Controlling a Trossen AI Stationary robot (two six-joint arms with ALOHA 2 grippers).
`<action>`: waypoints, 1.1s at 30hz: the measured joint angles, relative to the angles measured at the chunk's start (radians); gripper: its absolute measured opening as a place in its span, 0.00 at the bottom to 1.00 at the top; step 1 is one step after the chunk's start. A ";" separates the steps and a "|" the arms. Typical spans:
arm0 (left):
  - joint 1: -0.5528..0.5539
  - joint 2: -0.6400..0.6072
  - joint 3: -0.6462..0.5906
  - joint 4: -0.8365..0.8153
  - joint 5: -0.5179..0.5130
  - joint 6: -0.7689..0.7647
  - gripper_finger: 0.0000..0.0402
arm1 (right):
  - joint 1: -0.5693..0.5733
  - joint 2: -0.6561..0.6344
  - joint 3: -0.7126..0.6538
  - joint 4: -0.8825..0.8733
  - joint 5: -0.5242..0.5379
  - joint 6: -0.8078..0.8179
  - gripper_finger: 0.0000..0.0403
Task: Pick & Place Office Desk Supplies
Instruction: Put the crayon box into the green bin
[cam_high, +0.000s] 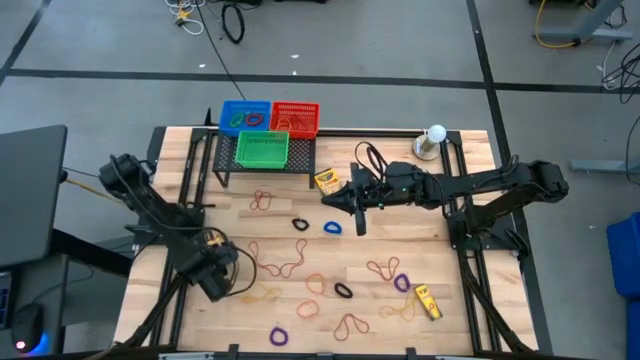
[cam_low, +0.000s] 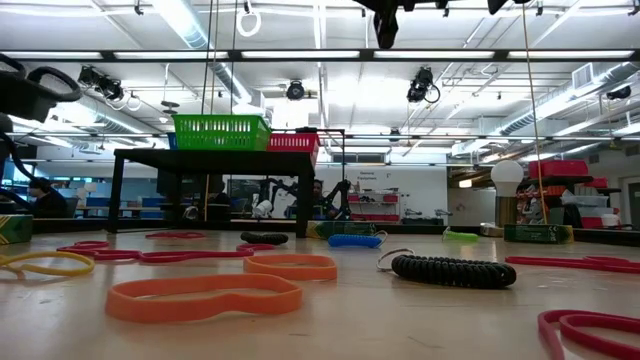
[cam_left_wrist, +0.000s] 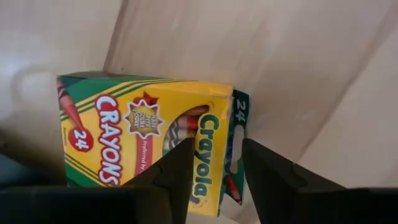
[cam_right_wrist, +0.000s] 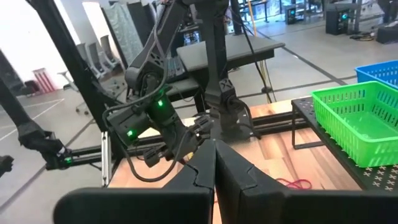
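Two arms reach over the wooden bench (cam_high: 470, 330) in the high view. At lower left, the left end effector (cam_high: 215, 272) hangs low over the planks. Its wrist view shows its fingers (cam_left_wrist: 180, 168) parted, open, with one crayon box (cam_left_wrist: 137, 137) lying on the wood right in front of them. The box's end with the open flap shows through the gap, and nothing is clamped.

Toward the upper middle, a black rack (cam_high: 222, 165) carries a green basket (cam_high: 263, 150). A blue basket (cam_high: 245, 115) and a red basket (cam_high: 295, 118) sit side by side just behind it.

Rubber bands are scattered over the middle of the bench. A purple band (cam_high: 279, 336) lies near the bottom edge and an orange band (cam_high: 309, 308) sits above it. A black band (cam_high: 300, 223) and a blue band (cam_high: 332, 227) lie side by side at centre.

A second crayon box (cam_high: 325, 180) lies right of the rack. The right end effector (cam_high: 332, 199) is near it, raised above the bench, with its fingers (cam_right_wrist: 205, 165) pressed together, closed on nothing.

Further right, a white ball (cam_high: 436, 132) on its base stands at the top edge. A third crayon box (cam_high: 428, 301) lies at lower right, near another purple band (cam_high: 402, 283).
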 joint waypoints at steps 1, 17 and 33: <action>0.000 0.016 0.001 -0.004 -0.003 -0.014 0.36 | 0.000 0.000 0.000 -0.003 -0.007 -0.005 0.01; 0.017 -0.005 0.073 0.019 -0.045 -0.072 0.01 | -0.001 0.000 0.000 -0.007 -0.013 -0.033 0.01; 0.147 -0.359 0.140 0.193 -0.275 -0.177 0.01 | 0.015 -0.006 0.000 -0.091 0.058 0.030 0.01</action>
